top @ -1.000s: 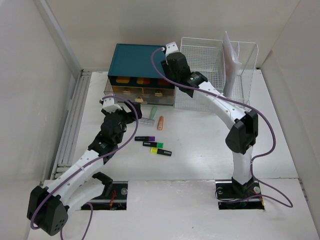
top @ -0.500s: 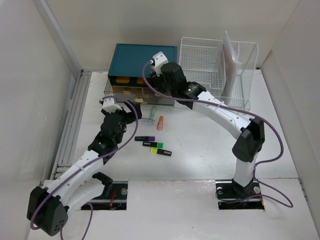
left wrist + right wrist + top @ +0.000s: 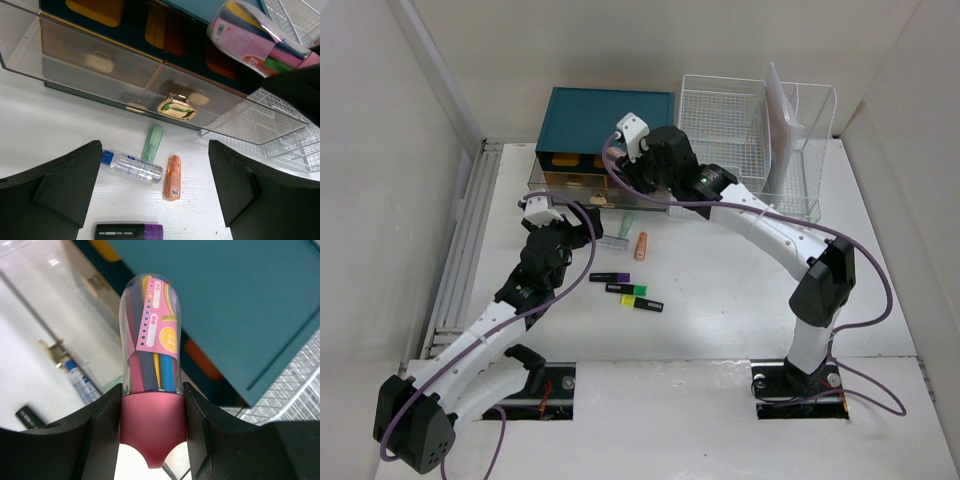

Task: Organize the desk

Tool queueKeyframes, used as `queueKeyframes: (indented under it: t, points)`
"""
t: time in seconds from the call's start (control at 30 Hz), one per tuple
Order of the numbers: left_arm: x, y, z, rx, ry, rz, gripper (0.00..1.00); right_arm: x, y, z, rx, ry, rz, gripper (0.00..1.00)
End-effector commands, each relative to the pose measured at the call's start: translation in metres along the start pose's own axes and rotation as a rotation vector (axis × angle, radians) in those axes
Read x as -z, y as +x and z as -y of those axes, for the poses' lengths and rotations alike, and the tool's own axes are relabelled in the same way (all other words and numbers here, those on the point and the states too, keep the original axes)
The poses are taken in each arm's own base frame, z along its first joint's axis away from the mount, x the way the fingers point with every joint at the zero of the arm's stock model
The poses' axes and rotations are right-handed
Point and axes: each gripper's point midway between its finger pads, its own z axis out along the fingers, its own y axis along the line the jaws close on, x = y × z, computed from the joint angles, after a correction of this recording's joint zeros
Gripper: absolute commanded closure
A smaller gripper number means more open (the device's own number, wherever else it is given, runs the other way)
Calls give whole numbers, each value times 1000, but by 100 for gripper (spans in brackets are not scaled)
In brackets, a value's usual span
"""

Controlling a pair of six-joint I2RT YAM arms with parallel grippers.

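Our right fingers (image 3: pixel 200 415) clamp a clear domed pen tube (image 3: pixel 150 340) by its maroon cap, long axis pointing at the teal drawer cabinet (image 3: pixel 240 300) at the far edge of the white counter (image 3: pixel 720 290), above the open clear drawer (image 3: pixel 100 65). Our left fingers (image 3: pixel 70 175) hang wide, nearer the black-and-purple highlighter (image 3: pixel 129 231).

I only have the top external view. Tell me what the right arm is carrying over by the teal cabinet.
Observer: The right jaws are shut on a clear plastic tube of coloured pens, gripped at its dark red end.
Operator: Confirm the drawer is open.
Observer: The left wrist view shows the clear plastic drawer with a gold handle pulled out. The tube shows near its right end.
Operator: Report the left jaws.
Observer: Open and empty, over a clear blue-capped bottle and an orange tube lying on the white desk.
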Motion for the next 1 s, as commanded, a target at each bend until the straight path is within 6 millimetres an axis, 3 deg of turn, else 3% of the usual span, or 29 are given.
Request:
queueKeyframes:
  t: [0.0, 0.17, 0.3, 0.43, 0.47, 0.6, 0.7, 0.77, 0.8, 0.87, 0.9, 0.97]
  points:
    - [3, -9, 2, 5, 15, 33, 16, 22, -30, -8, 45, -90, 91, 74]
    - [4, -13, 2, 9, 11, 45, 16, 24, -29, -11, 92, -141, 81, 74]
    - [4, -11, 1, 5, 7, 37, 16, 18, -24, -10, 90, -149, 59, 50]
    - [4, -11, 1, 5, 7, 37, 16, 18, -24, -11, 90, -158, 62, 17]
    - [4, -11, 1, 5, 7, 37, 16, 18, -24, -11, 90, -158, 62, 14]
    - [3, -12, 2, 5, 7, 37, 16, 18, -25, -7, 99, -134, 66, 13]
    - [1, -11, 3, 5, 7, 37, 16, 25, -38, -1, 105, -115, 104, 13]
    - [-3, -16, 7, 13, 16, 53, 16, 28, -41, 0, 113, -110, 119, 20]
    - [-8, -8, 5, 1, 3, 30, 18, 34, -44, -1, 114, -123, 131, 34]
    - [-15, -18, 14, 1, 14, 51, 23, 45, -53, -4, 135, -150, 171, 57]
    - [-18, -16, 16, -3, 18, 39, 29, 50, -60, -5, 136, -160, 195, 76]
    - [-30, -7, 17, -25, 4, 13, 35, 55, -57, -11, 172, -201, 205, 87]
